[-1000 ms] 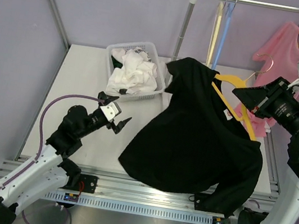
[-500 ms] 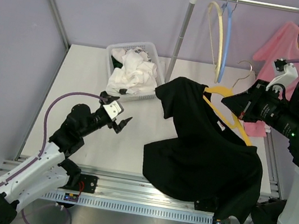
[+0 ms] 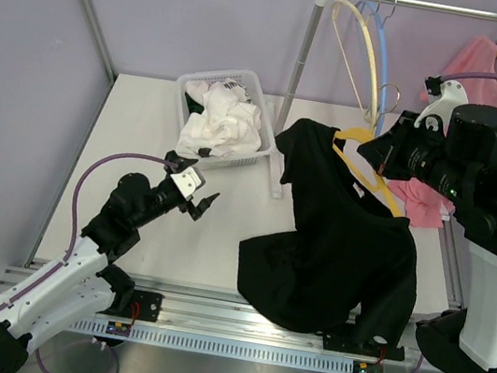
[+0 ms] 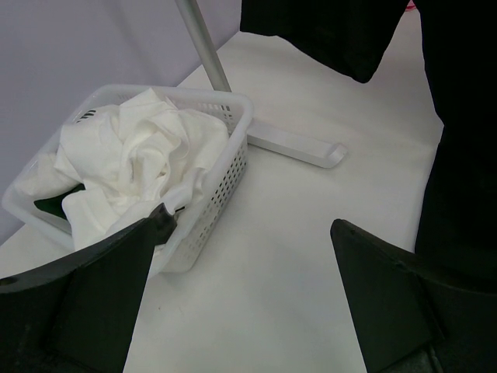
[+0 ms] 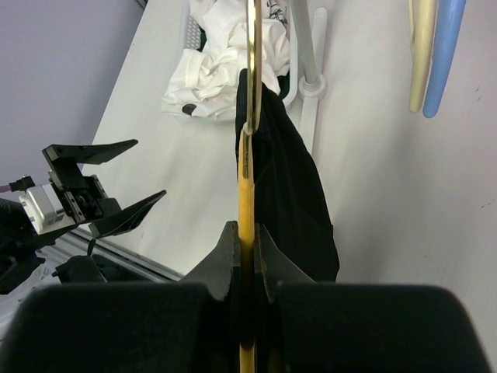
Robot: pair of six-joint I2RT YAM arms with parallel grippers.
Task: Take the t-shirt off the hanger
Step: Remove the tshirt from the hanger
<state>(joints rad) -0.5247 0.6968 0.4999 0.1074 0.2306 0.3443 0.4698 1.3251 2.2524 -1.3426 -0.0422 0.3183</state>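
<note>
A black t-shirt (image 3: 343,249) hangs on a yellow hanger (image 3: 377,180) held above the table's right half. Its hem drapes over the front rail. My right gripper (image 3: 376,158) is shut on the hanger's upper arm, seen edge-on in the right wrist view (image 5: 247,194), with the shirt (image 5: 291,194) hanging behind it. My left gripper (image 3: 201,200) is open and empty, well above the table left of the shirt. In the left wrist view the shirt's sleeve (image 4: 334,35) and body (image 4: 466,148) fill the top and right.
A white basket (image 3: 229,127) of white clothes stands at the back left (image 4: 194,148). The rack pole (image 3: 301,62) rises behind the shirt, its foot (image 4: 299,146) on the table. Cream and blue hangers (image 3: 373,55) and a pink garment (image 3: 469,79) hang on the rail.
My right gripper has moved left and slightly down with the hanger. The shirt has bunched narrower. The empty hangers on the rail swing. The left arm has held still.
</note>
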